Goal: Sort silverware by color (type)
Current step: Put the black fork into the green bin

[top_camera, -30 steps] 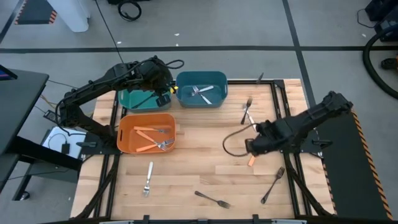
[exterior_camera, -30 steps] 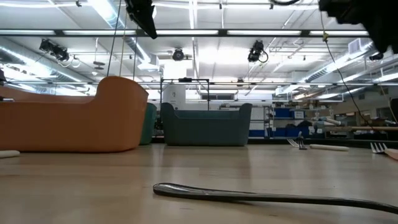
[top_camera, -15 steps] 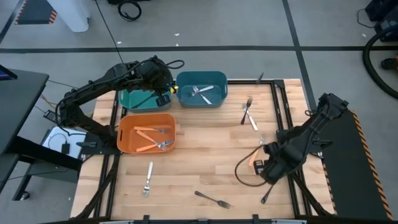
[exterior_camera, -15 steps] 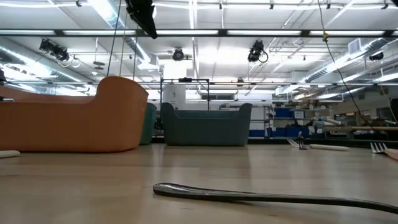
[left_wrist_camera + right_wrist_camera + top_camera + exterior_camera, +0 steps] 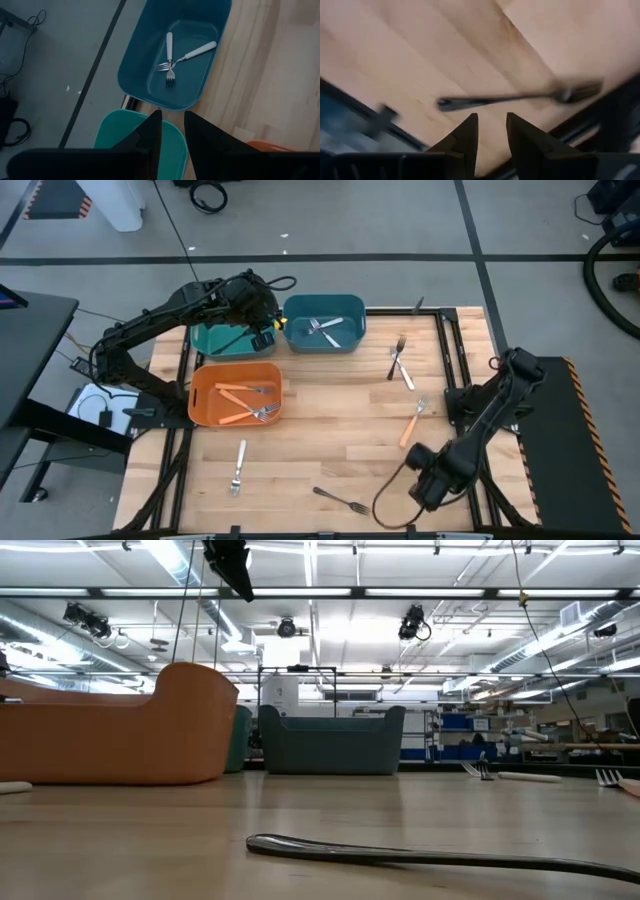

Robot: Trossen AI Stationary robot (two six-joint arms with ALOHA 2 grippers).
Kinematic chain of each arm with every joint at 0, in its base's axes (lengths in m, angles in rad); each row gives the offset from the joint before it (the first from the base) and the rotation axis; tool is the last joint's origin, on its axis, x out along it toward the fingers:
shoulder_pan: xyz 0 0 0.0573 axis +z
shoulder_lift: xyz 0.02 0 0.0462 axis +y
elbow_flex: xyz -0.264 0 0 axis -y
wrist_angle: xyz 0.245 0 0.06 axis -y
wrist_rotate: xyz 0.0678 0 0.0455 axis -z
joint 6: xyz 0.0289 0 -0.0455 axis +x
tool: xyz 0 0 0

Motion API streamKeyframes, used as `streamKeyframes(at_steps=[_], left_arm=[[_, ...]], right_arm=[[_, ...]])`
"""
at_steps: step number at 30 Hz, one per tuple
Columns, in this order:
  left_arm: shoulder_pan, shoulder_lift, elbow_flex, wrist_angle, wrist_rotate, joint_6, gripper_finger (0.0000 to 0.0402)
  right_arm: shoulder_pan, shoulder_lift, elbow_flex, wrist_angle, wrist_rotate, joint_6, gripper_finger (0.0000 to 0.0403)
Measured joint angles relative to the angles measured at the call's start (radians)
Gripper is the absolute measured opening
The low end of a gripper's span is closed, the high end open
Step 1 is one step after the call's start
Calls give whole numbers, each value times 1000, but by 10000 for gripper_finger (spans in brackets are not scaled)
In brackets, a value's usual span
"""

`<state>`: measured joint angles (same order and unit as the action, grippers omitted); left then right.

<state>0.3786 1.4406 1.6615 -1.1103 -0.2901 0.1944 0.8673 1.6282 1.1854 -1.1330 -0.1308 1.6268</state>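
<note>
Loose silverware lies flat on the wooden table: an orange-handled fork [image 5: 410,425], a white-handled fork [image 5: 404,370] crossed by a black one at the far right, a white-handled fork [image 5: 238,468] near left, and a black fork [image 5: 342,501] at the near edge. My right gripper [image 5: 432,480] points down, open and empty, over another black fork [image 5: 515,97] at the near right. That fork is hidden under the arm in the high view. My left gripper [image 5: 172,134] hangs open and empty high above the teal bin [image 5: 222,340].
An orange bin [image 5: 205,405] holds orange-handled forks, and a blue bin [image 5: 296,320] at the far edge holds two white-handled forks [image 5: 172,62]. A black metal frame [image 5: 455,380] runs along the table's sides. A cable loops from my right arm near the near edge.
My right gripper has gone from beside the orange-handled fork toward the table's near edge and down, rolling about its own axis. It now hangs over the black fork at the near right. The orange-handled fork it had partly covered now shows whole.
</note>
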Motion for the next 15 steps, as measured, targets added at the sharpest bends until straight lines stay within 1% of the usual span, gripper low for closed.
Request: streamKeyframes(at_steps=[5,8,11,15], left_arm=[[-1,0,0,0,0,-12,91],[-2,0,0,0,1,-50,91],[-2,0,0,1,1,-71,91],[-2,0,0,28,1,-113,91]], right_arm=[[41,55,0,-47,18,-501,109],[82,86,-1,-74,74,-744,109],[125,109,-32,-57,126,-858,109],[175,117,-83,-4,140,-948,104]])
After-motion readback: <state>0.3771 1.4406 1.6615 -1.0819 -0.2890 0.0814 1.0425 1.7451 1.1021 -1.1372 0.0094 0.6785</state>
